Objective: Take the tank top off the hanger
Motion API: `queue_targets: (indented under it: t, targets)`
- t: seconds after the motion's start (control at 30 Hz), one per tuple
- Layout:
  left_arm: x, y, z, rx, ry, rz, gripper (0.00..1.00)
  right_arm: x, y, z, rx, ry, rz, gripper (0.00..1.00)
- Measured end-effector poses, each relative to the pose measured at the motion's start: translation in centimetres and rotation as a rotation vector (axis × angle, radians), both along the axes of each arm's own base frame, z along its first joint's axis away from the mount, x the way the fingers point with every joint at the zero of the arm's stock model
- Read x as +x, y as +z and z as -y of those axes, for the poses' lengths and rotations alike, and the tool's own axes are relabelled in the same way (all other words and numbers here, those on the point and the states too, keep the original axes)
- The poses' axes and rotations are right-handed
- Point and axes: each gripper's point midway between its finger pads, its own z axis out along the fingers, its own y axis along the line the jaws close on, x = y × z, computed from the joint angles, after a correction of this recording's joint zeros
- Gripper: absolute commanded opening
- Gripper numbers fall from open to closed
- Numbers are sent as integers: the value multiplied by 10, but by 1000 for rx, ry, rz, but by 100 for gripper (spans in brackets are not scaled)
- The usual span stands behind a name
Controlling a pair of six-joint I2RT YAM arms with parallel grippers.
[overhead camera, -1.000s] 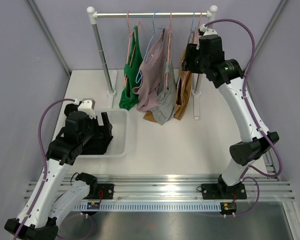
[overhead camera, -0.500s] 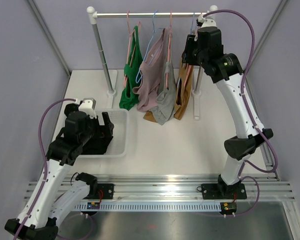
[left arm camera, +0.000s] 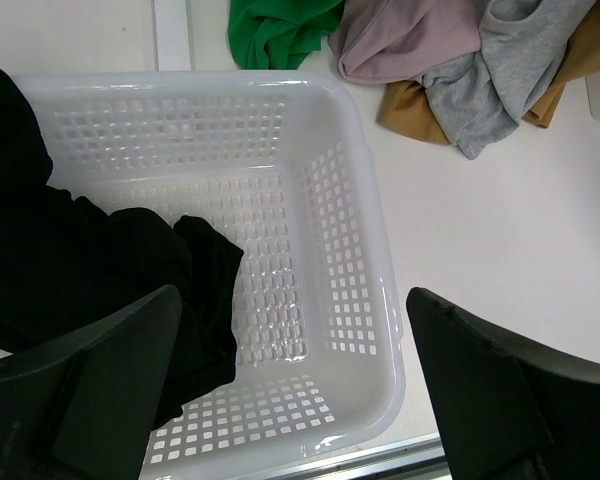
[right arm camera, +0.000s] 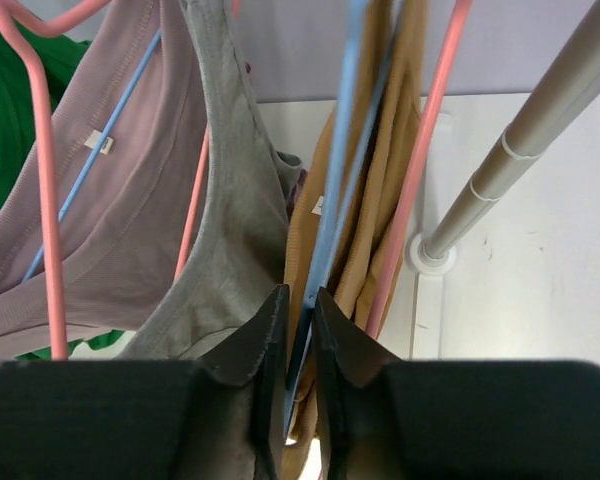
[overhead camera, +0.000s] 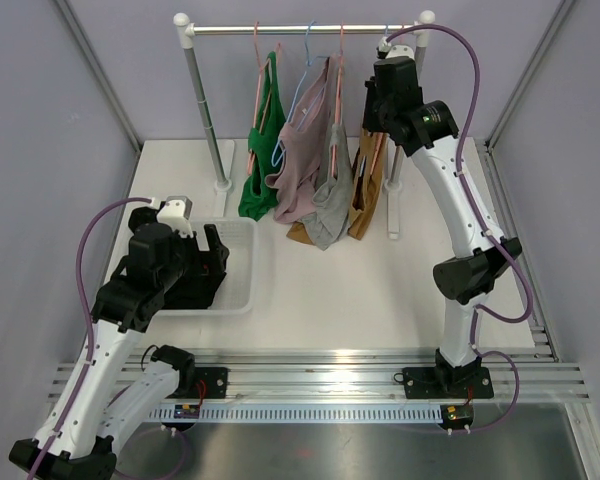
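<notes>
Several tank tops hang on hangers from the rail [overhead camera: 300, 30]: green [overhead camera: 260, 170], mauve [overhead camera: 305, 150], grey [overhead camera: 330, 200] and tan [overhead camera: 365, 195]. My right gripper [overhead camera: 378, 98] is high at the rail's right end, by the tan tank top [right arm camera: 380, 230]. In the right wrist view its jaws [right arm camera: 300, 310] are closed on the blue hanger [right arm camera: 345, 150] that runs beside the tan cloth, with a pink hanger [right arm camera: 425, 170] just to the right. My left gripper [left arm camera: 295, 370] stands wide open over the white basket [left arm camera: 370, 250], holding nothing.
A black garment [left arm camera: 70, 260] lies in the basket's left half. The rack's right post [right arm camera: 540, 130] and its foot [overhead camera: 393, 215] stand just right of the tan top. The left post [overhead camera: 208, 110] is beside the green top. Garment hems [left arm camera: 450, 90] rest on the table.
My right arm has moved left toward the rail, and its jaws have closed in from wide onto the blue hanger. The left arm has stayed still.
</notes>
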Motion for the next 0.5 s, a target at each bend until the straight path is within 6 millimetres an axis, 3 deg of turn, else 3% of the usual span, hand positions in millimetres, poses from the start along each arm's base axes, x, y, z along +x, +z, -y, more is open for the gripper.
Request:
queue_targets:
  t: [0.13, 0.17, 0.2, 0.5]
  targets:
    - [-1, 0, 1, -4, -8, -1, 99, 1, 0, 4, -13, -16, 4, 11]
    - [-1, 0, 2, -5, -10, -2, 99, 1, 0, 4, -15, -18, 4, 1]
    - [-1, 0, 2, -6, -11, -2, 99, 1, 0, 5, -21, -18, 4, 0]
    - [-1, 1, 2, -8, -13, 0, 99, -1, 1, 9, -39, -24, 5, 0]
